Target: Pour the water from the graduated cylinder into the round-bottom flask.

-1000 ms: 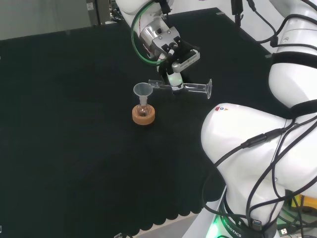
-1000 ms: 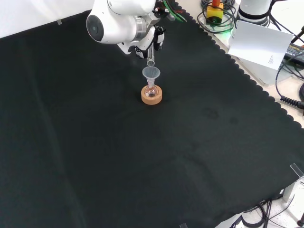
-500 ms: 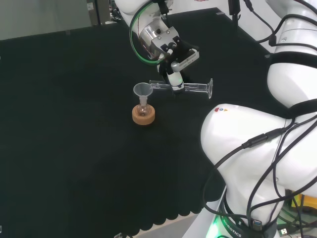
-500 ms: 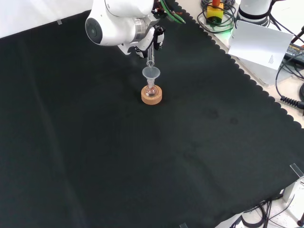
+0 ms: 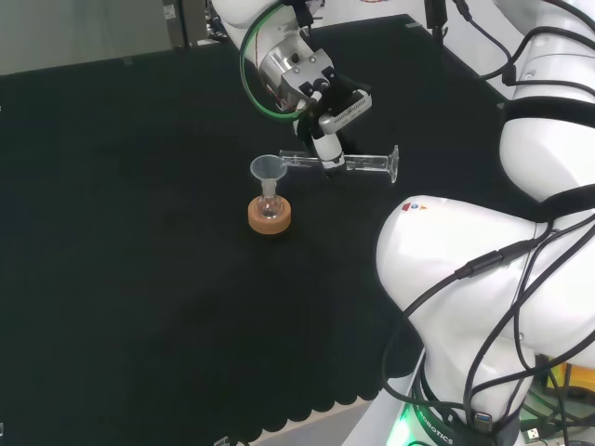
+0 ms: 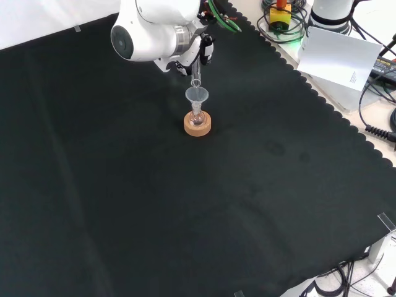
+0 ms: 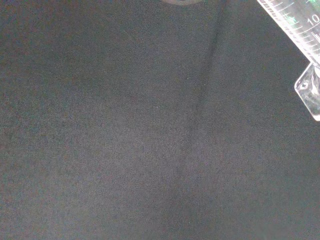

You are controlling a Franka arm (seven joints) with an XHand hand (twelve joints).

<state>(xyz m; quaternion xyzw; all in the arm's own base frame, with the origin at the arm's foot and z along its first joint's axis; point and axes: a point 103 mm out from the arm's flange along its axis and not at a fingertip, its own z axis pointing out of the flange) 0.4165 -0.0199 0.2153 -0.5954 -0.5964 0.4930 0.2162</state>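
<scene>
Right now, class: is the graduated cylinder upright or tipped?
Tipped: the graduated cylinder lies about level in the hand, its mouth at the funnel on the round-bottom flask.

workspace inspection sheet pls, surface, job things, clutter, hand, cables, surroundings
surface: black cloth over the bench, scalloped edge, faint creases, no spill seen.
job's things: graduated cylinder held about level in the head view, its mouth at the rim of a funnel; the funnel sits in the round-bottom flask, which stands on a cork ring. Water level cannot be told.
clutter: nothing seen on the cloth.
hand: the hand is shut on the graduated cylinder, above the cloth.
cables: green cable looped at the wrist; black cables along the arm's links.
surroundings: white sheet and coiled cables beyond the cloth's edge in the front view.
</scene>
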